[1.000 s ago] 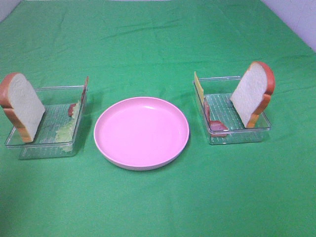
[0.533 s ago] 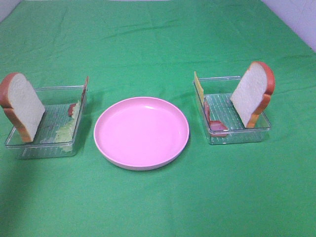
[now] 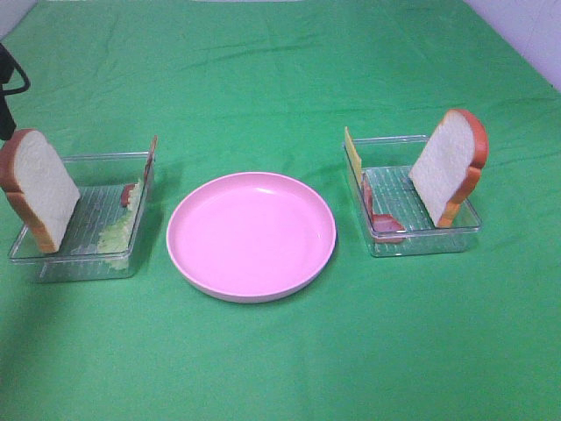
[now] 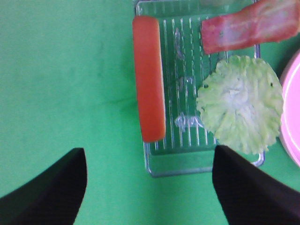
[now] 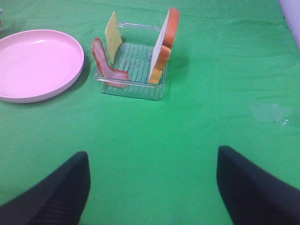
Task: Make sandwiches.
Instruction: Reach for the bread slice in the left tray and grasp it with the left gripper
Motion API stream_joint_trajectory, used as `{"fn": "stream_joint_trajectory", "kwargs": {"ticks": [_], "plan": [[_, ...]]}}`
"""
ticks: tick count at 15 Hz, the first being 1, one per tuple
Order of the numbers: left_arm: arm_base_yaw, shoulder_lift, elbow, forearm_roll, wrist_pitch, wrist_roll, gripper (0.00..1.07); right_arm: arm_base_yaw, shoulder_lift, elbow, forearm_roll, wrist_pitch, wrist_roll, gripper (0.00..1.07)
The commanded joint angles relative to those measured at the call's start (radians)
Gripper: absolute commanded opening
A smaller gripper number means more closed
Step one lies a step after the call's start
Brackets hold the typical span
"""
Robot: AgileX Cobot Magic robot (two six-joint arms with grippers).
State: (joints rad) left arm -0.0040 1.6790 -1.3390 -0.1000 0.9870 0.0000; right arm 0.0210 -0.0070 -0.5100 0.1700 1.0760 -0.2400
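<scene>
Sandwiches are unbuilt, their parts split between two clear trays. In the left tray point(image 3: 79, 263) a left bread slice point(image 3: 37, 189) leans at the outer wall, lettuce point(image 4: 239, 103) lies flat and a left bacon strip point(image 4: 251, 26) rests by the inner wall. In the right tray point(image 3: 421, 244) a right bread slice point(image 3: 447, 175) stands at the outer side, with a cheese square point(image 5: 113, 35) and a right bacon strip point(image 5: 107, 68) at the inner side. The pink plate point(image 3: 252, 232) sits between the trays, apart from both, and open green cloth point(image 3: 280, 79) lies on every side.

The left gripper point(image 4: 149, 154) hovers over the left tray, jaws wide, holding nothing. The right gripper point(image 5: 152, 152) hangs over cloth near the right tray, equally wide and touching nothing.
</scene>
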Motion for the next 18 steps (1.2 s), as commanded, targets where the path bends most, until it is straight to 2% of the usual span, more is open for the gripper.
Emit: {"fn": "stream_joint_trajectory", "kwargs": {"ticks": [1,7,12,13,14,18], "plan": [[0.001,0.087,-0.042,-0.004,-0.069,0.006,0.71,-0.001,-0.013,0.002,0.0,-0.004,-0.005,0.71],[0.001,0.234,-0.078,-0.014,-0.128,0.009,0.71,-0.001,-0.013,0.002,0.0,-0.004,-0.005,0.71],[-0.008,0.274,-0.078,-0.018,-0.143,0.035,0.67,-0.001,-0.013,0.002,0.0,-0.004,-0.005,0.71],[-0.01,0.278,-0.078,-0.018,-0.15,0.035,0.63,-0.001,-0.013,0.002,0.0,-0.004,-0.005,0.71],[-0.01,0.278,-0.078,-0.019,-0.172,0.035,0.5,-0.001,-0.013,0.002,0.0,-0.004,-0.005,0.71],[-0.01,0.278,-0.078,-0.019,-0.177,0.031,0.22,-0.001,-0.013,0.002,0.0,-0.004,-0.005,0.71]]}}
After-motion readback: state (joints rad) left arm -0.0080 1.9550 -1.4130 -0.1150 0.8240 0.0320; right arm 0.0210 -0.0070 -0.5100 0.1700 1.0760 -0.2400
